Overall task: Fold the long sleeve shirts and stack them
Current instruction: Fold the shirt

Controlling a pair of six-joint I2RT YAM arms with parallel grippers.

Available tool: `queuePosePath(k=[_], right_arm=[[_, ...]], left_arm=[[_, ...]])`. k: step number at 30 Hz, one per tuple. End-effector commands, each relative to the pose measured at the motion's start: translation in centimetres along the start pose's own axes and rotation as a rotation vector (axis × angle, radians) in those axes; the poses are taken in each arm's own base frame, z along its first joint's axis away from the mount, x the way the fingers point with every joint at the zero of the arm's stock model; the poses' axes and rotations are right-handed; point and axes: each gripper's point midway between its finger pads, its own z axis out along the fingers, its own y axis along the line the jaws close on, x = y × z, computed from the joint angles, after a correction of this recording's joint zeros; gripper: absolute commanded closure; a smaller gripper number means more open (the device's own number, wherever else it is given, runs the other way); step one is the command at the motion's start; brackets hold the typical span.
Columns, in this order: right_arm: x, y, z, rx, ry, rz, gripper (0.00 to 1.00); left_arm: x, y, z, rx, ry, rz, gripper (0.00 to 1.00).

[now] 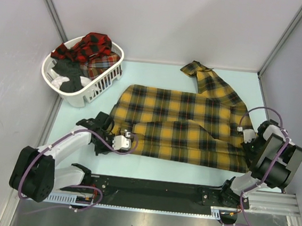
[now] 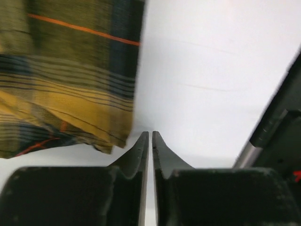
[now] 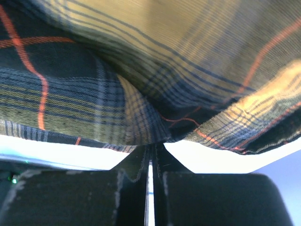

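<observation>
Across table [image 1: 155, 73], rumpled flannel shirt [image 1: 182, 124]

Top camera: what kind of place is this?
Probably a robot lab booth, not a home: bare grey walls around a pale table, robot arms bolted at its edge, a shirt and basket.

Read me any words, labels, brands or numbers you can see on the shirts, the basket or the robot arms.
None can be read: the yellow plaid shirt, the red plaid shirts in the white basket, the left arm and the right arm show no legible print in any view.
</observation>
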Motion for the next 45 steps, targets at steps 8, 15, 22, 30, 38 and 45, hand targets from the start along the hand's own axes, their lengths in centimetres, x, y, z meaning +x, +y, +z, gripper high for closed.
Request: queuePosePath(k=[8,15,22,30,38,45], right_arm=[[-5.7,1.4,-13.1,-0.16,-0.249,-0.107,0.29],[-20.5,-1.4,-16.5,-0.144,-0.619,0.0,0.29],[-33.4,-6.4,-13.7,-0.202,-0.822,0.182,0.35],[-39.4,-7.7,-9.5,-0.177,-0.836,0.194,0.36],[-42.5,-9.3,-8.4,-0.088,-0.898,0.181,0.35],[-44.0,-10.4,-8.3,-0.057,-0.974,0.175,0.3]], left_arm=[[-9.9,4.4,-8.5,-0.008,-0.246,0.011,0.14],[-17.4,17.2,-10.4,-0.116,-0.403,-0.101,0.01],[-21.3,34.7,-7.5,-0.288,-0.463,-0.243,0.02],[-19.0,38.6,-1.0,-0.289,-0.416,-0.196,0.17],[-18.1,38.8,0.0,-0.299,-0.41,-0.148,0.23],[-17.9,38.9,1.0,-0.288,-0.406,-0.053,0.28]])
